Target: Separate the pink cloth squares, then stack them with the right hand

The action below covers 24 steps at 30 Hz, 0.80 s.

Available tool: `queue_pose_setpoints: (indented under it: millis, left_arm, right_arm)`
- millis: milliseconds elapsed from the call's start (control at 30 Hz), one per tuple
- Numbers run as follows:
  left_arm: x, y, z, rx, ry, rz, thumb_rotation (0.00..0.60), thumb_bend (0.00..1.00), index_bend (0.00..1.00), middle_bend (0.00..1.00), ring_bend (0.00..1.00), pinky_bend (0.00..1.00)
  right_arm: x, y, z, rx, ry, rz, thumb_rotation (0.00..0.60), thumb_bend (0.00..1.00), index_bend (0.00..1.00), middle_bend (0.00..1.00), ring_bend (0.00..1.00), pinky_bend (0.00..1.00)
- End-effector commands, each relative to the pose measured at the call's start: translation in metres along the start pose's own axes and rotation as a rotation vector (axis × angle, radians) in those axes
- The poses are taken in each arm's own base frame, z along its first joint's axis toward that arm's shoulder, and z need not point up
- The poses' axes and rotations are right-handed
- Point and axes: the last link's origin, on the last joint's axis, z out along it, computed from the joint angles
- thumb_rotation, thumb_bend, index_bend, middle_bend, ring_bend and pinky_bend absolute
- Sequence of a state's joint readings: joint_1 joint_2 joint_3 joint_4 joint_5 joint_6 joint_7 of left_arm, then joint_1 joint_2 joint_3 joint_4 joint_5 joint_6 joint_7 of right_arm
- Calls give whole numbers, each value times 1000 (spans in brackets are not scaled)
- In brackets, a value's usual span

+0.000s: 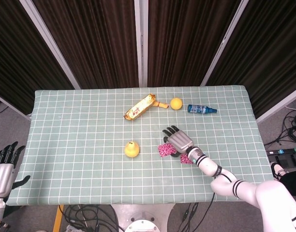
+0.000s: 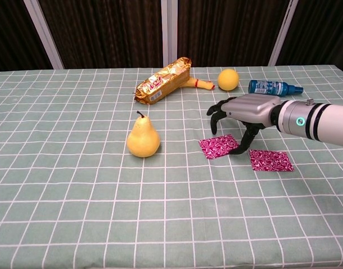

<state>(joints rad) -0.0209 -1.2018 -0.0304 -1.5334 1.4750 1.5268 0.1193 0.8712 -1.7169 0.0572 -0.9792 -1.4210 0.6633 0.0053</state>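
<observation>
We see the counter under a green checked cloth, with the right arm reaching in across it. The right hand hangs over the left pink cloth square, fingers curled downward and apart — one dark fingertip seems to touch that square's right edge, though we cannot tell whether anything is pinched. The right pink cloth square lies flat just beside the first, apart from it, not stacked. The left hand sits off the counter's near-left corner, fingers spread and holding nothing.

Behind the squares lies a gold snack packet, tilted, with a small orange piece at its right end. A yellow pear stands upright to the left of the squares. A blue bottle lies on its side at the far right — near it, a round yellow fruit.
</observation>
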Motion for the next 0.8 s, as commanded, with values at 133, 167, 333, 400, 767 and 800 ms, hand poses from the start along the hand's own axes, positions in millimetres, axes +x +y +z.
queue_pose_setpoints:
  millis: [133,167,333,400,767,800]
  left_arm:
    - [0,0,1,-2,2,-2,600,4,180,156,108,161]
    - [0,0,2,-4,1,-2,600,4,180,156,108,161]
    - [-1,3,6,-24,6,-9,600,4,180,156,108,161]
    - [-2,5,6,-35,7,-12,600,4,180,155,108,161]
    - [-2,5,3,-38,9,-17,600,4,180,155,108,161]
    - [-2,4,2,-36,9,-18,600,4,180,155,108,161]
  right_arm:
    - [8,17,-27,-40,68,62,509,127,319,70,0,0]
    - [8,21,-34,-54,74,76,515,127,319,71,0,0]
    - [-1,34,-75,-142,61,164,516,128,329,72,0,0]
    - [-6,37,-87,-174,52,191,514,128,329,71,0,0]
    - [-32,38,-99,-238,-2,220,517,127,329,71,0,0]
    - [-34,37,-99,-236,-6,215,517,127,329,71,0,0]
